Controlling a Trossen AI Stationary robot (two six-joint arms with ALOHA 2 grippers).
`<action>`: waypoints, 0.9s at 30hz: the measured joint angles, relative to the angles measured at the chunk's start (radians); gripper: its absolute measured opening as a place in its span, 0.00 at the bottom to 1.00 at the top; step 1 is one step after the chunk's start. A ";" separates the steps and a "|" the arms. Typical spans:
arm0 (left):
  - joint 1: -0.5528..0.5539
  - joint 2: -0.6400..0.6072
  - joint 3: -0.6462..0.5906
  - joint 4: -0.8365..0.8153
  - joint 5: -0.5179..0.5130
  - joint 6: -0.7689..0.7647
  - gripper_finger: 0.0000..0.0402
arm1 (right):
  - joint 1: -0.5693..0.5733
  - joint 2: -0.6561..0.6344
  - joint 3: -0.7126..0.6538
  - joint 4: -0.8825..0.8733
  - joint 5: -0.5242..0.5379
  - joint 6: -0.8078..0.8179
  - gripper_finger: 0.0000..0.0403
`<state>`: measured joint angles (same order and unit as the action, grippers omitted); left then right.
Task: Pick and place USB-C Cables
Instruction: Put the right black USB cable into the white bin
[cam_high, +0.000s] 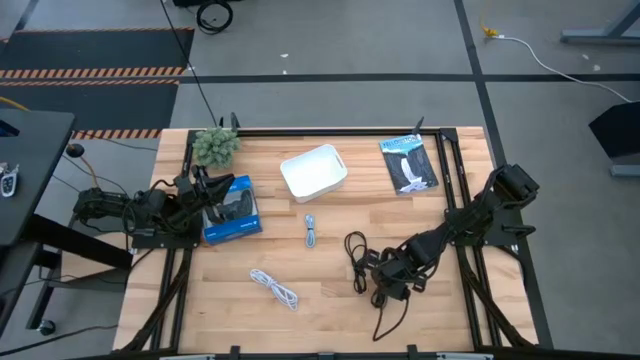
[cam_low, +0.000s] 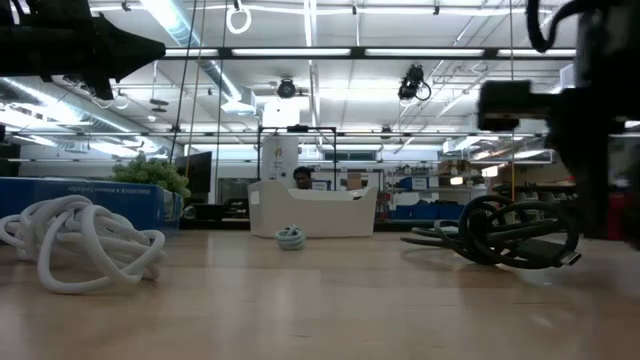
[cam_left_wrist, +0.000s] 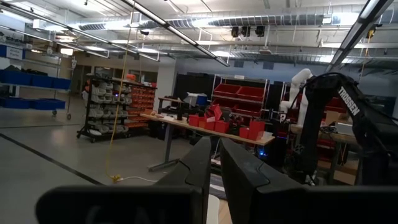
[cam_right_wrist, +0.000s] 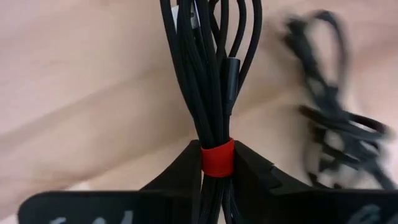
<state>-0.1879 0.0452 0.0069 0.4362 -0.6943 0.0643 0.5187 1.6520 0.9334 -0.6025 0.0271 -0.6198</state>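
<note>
Item, right gripper (cam_right_wrist: 217, 163): in its wrist view we record the two dark fingers closed on the black cable with the red band (cam_right_wrist: 214, 93), pinching the bundle right at the band, strands filling the gap between them. The bundle's long axis runs straight ahead from the fingers, in line with the gripper, so we judge that any carry will drag a trailing length along that line. In the high view this gripper (cam_high: 392, 275) sits low over the table's right front, with dark cord hanging out toward the front edge. Item, plain black cable (cam_high: 356, 255): a loose tangle just beside the right gripper, on its left, close enough that we judge snagging possible on a lift. Item, pale blue-grey cable (cam_high: 311, 231): a small coil near the table's centre, just in front of the white tray (cam_high: 314, 171). Item, white cable (cam_high: 275, 288): lying diagonally at the left front, well apart from both arms. Item, left gripper (cam_high: 207, 200): parked over the blue box (cam_high: 233, 210) at the left edge; its wrist view shows the fingers (cam_left_wrist: 200, 165) nearly together with a thin gap and nothing between them. We judge the right arm nearer to every loose cable.
</note>
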 joint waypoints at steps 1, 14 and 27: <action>0.000 0.000 0.000 0.000 0.000 0.000 0.11 | -0.008 0.000 0.014 -0.009 0.015 0.005 0.18; 0.000 0.000 0.000 0.000 0.000 0.000 0.11 | -0.095 0.000 0.381 -0.167 0.029 0.023 0.18; 0.000 0.000 0.000 0.000 0.000 0.000 0.11 | -0.139 -0.001 0.726 -0.169 0.000 0.025 0.18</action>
<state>-0.1880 0.0452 0.0068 0.4362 -0.6942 0.0643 0.3797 1.6508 1.6597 -0.7713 0.0271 -0.5949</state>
